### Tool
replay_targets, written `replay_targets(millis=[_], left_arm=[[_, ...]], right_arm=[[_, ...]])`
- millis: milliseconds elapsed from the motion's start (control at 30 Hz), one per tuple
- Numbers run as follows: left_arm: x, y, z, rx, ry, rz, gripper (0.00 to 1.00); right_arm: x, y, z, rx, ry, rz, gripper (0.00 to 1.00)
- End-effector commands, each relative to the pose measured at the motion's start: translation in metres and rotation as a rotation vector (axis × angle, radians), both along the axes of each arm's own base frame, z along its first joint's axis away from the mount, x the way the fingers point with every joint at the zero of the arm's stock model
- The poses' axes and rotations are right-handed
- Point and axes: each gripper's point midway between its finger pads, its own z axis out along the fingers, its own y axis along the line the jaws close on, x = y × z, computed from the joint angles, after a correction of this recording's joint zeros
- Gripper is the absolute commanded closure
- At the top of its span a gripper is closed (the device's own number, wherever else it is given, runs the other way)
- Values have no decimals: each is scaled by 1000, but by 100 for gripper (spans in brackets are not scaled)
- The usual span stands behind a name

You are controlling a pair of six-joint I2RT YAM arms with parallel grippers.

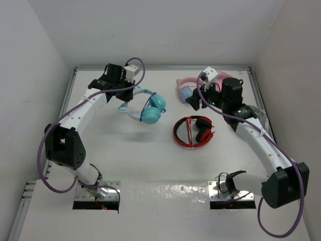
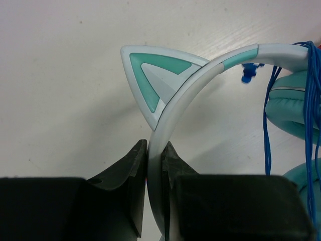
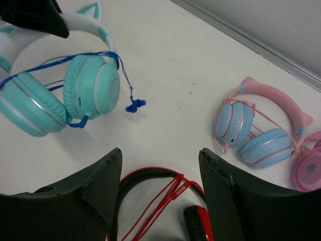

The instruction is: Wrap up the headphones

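Observation:
The headphones (image 1: 152, 108) are teal with a pale mint cat-ear headband (image 2: 173, 108) and hang above the white table left of centre. My left gripper (image 2: 154, 150) is shut on the headband just below one cat ear (image 2: 150, 75); from above, the left gripper (image 1: 126, 95) sits at the band's far-left end. A thin blue cable (image 3: 55, 63) runs in several loops across the two cups (image 3: 93, 85), and its plug (image 3: 134, 105) dangles in the air. My right gripper (image 3: 160, 155) stands open with nothing between its fingers, hovering apart from them to the right (image 1: 193, 102).
A red and black pair of headphones (image 1: 193, 131) with a wound red cable (image 3: 170, 201) lies right under my right gripper. A pink-banded pair with blue cups (image 3: 261, 135) and an all-pink pair (image 3: 308, 170) lie at the back right. White walls enclose the table.

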Motion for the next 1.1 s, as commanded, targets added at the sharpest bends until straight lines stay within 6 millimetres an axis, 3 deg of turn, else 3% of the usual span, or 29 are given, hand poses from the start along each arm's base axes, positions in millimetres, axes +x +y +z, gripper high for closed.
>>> replay_targets(millis=[0,233,400,633,1067], left_arm=[[10,-9,36,-45,-172,-24,100],[-7,-11,-9,-32,-103,-55,100],[-3,-17,-29,-47,-88,-43,100],[21,-25,-41,-72,-95,-18,100],[61,-44,-44,-139,-135,-6,100]], right_arm=[[-11,1,11,14,-27,9,38],[-22,-1,4,-10,-5,-6,38],[-26,-3,1,-22,8,-15,38],[-28,-6,-2,-35,25,-29,38],[-14,-6,-1,-79,13,-30,38]])
